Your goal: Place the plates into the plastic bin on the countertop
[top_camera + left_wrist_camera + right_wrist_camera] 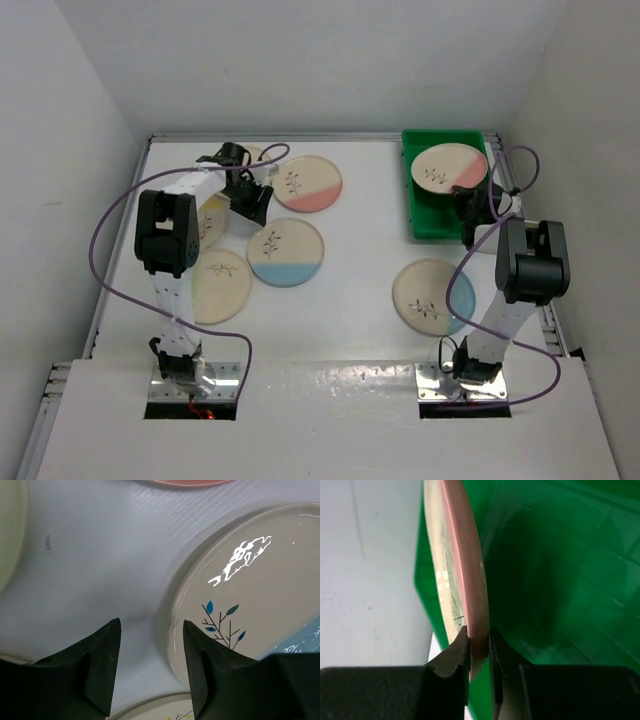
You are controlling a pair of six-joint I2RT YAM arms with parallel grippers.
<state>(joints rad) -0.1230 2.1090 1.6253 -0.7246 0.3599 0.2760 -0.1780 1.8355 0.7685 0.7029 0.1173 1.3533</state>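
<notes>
While the right fingers [451, 667] grip a pink-segment plate [445, 165] over the plastic bin [432, 222], the left fingers [100, 665] hang open.
Top view: the bin's long axis runs near-to-far at the surface's [350, 330] far right, and the held plate sits over its far half, pink segment rightward. Left wrist: spread fingers above bare surface, beside a blue-leaf plate [260, 610]. Right wrist: fingers clamp the plate's pink rim, seen edge-on against green bin.

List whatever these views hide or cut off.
Top view: the left arm covers most of two plates; the far one's colour is unclear.
Top view: the held pink plate hides much of the green bin floor; anything beneath is unseen.
Right wrist: that plate shows edge-on, drawing unreadable.
Left wrist: the blue plate is cut by the frame edge.
</notes>
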